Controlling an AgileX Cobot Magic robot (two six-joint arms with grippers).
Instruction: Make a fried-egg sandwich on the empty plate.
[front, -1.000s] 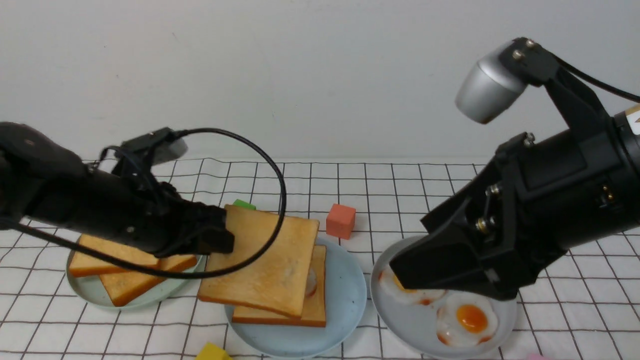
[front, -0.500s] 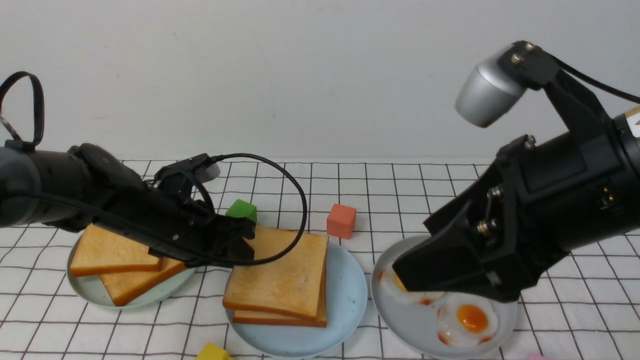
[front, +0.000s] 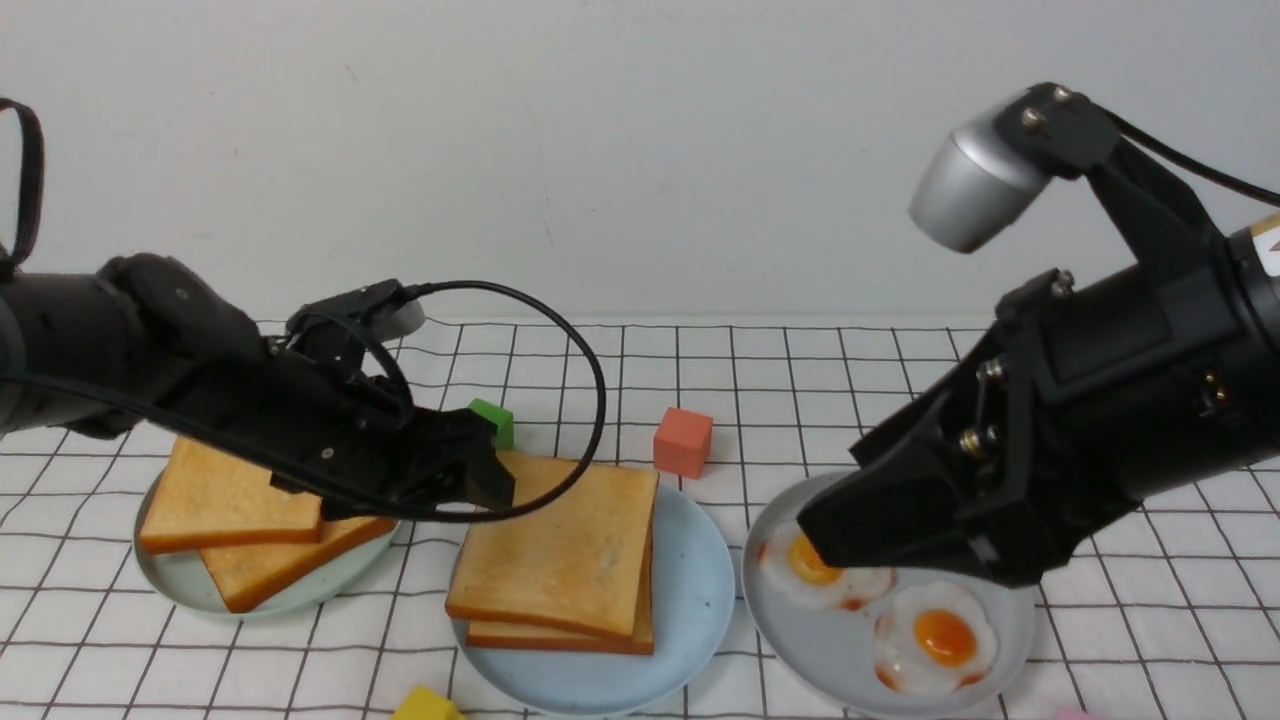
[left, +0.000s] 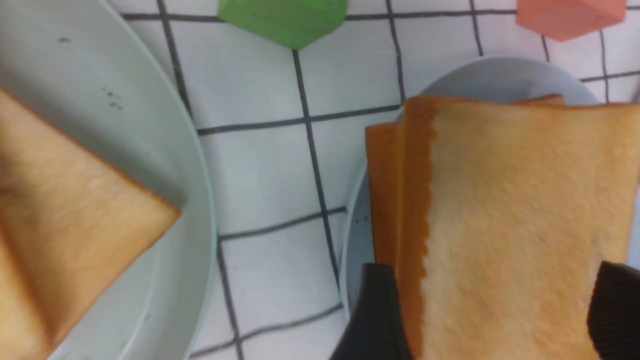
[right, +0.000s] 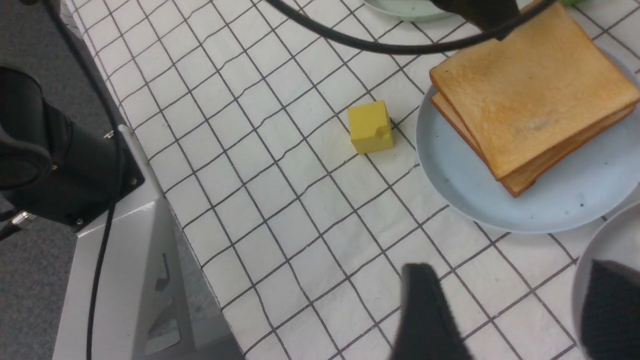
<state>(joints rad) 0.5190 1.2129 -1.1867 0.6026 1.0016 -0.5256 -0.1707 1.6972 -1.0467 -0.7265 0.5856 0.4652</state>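
The front camera is looking forward across the tabletop (front: 800, 380) from the robot's side. Both wrist cameras are looking down, the left much nearer, and all three are sharing the toast stack (front: 560, 560).

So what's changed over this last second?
The left fingers lowered the tilted top toast slice flat onto the stack on the light blue plate, and now stand open around its edge. The right fingers, the two fried eggs on the grey plate and the toast on the pale green plate barely moved.
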